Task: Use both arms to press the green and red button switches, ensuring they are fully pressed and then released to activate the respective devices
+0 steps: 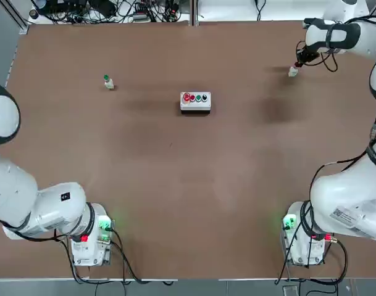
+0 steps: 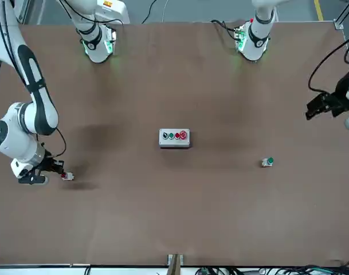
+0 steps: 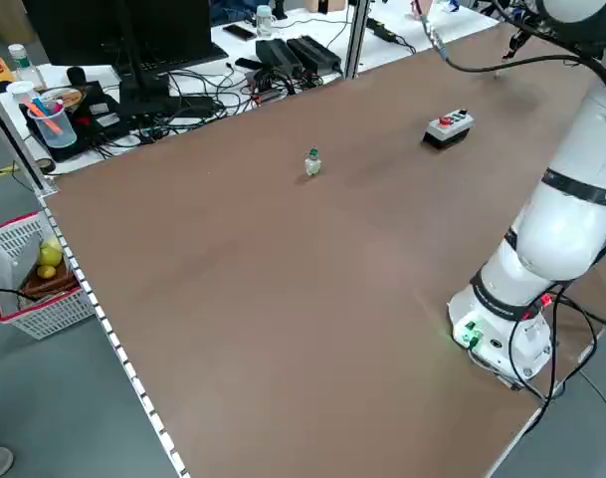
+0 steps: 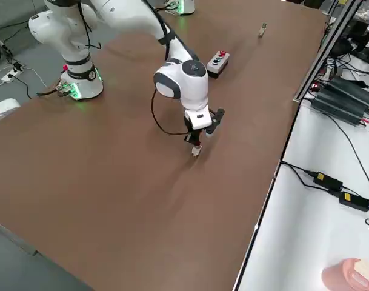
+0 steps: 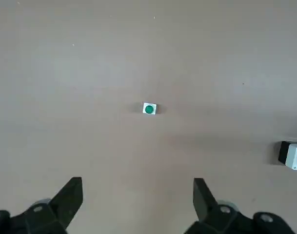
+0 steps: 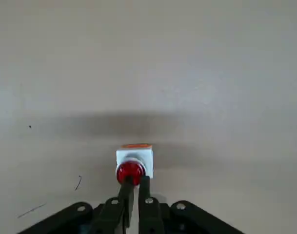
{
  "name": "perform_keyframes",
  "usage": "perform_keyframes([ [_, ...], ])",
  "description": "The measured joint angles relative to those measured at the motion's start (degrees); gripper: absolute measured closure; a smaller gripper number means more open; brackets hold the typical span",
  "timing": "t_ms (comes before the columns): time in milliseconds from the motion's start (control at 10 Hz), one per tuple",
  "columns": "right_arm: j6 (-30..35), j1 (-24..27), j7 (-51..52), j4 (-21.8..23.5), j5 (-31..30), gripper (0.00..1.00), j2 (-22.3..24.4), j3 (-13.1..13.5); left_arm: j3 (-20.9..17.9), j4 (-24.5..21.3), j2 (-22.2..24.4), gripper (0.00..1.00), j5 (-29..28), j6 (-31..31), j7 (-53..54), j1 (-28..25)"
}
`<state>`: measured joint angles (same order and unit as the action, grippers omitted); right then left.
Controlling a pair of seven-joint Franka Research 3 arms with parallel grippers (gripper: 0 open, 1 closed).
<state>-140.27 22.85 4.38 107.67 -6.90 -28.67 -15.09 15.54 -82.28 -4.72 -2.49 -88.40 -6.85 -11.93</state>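
Observation:
The red button switch [image 6: 133,163] is at the far right of the table [image 1: 249,185]; it also shows as the red switch [image 1: 292,71] from above. My right gripper [image 6: 134,181] is closed on the red switch, and holds it between its fingertips. From across the table, the right gripper [image 2: 50,169] sits right beside the red switch [image 2: 67,176]. The green button switch [image 1: 108,82] stands alone at the far left. My left gripper [image 5: 138,187] hangs open, well above and short of the green switch [image 5: 149,108], and shows at the picture's edge as the left gripper [image 2: 318,107].
A white control box [image 1: 195,101] with a row of red and green buttons sits at the table's middle, far half. The arm bases [image 1: 92,237] stand at the near corners. Cables and power bricks [image 3: 303,55] lie beyond the far edge.

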Motion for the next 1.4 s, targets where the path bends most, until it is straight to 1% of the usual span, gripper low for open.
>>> perform_keyframes([
  [200, 0.27, 0.00, -0.16, -0.11, 0.00, 0.88, -0.07, 0.01, -9.72, 0.03, 2.58, 0.00, 1.51, 2.18, 1.94, 9.41],
  [300, 0.29, -0.01, -0.21, -0.16, 0.00, 0.88, -0.07, 0.01, -12.02, 0.06, 3.22, 0.00, 2.23, 2.95, 2.59, 11.72],
  [500, 1.39, -0.06, -0.86, -0.67, 0.00, 0.88, -0.08, -0.06, -12.43, 0.86, 3.48, 0.00, 2.50, 4.53, 3.02, 12.21],
  [800, 8.53, -0.46, -4.32, -5.28, 0.03, 0.88, 0.38, -0.64, -12.08, 2.07, 3.49, 0.00, 2.67, 6.78, 3.37, 12.46],
  [900, 9.64, -0.82, -5.29, -6.18, 0.18, 0.88, 1.12, -0.96, -11.76, 2.15, 3.49, 0.00, 2.71, 7.12, 3.77, 12.57],
  [1000, 11.23, -1.65, -6.73, -6.43, 0.21, 0.75, 2.25, -1.05, -11.14, 2.16, 3.46, 0.00, 2.73, 7.38, 4.87, 12.63],
  [1100, 13.32, -2.55, -8.27, -6.46, 0.24, 0.59, 3.35, -1.12, -10.62, 2.16, 3.31, 0.00, 2.73, 7.48, 5.73, 12.78],
  [1200, 14.48, -3.31, -9.52, -6.40, 0.26, 0.46, 4.29, -1.13, -10.34, 2.16, 3.06, 0.00, 2.73, 7.48, 5.86, 12.90],
  [1300, 15.06, -3.78, -10.34, -6.18, 0.26, 0.30, 5.22, -1.14, -10.31, 2.16, 2.86, 0.00, 2.73, 7.48, 5.88, 12.88],
  [1400, 15.93, -3.84, -10.59, -5.71, 0.26, 0.16, 6.37, -1.12, -10.39, 2.16, 2.74, 0.00, 2.73, 7.48, 5.92, 12.80],
])
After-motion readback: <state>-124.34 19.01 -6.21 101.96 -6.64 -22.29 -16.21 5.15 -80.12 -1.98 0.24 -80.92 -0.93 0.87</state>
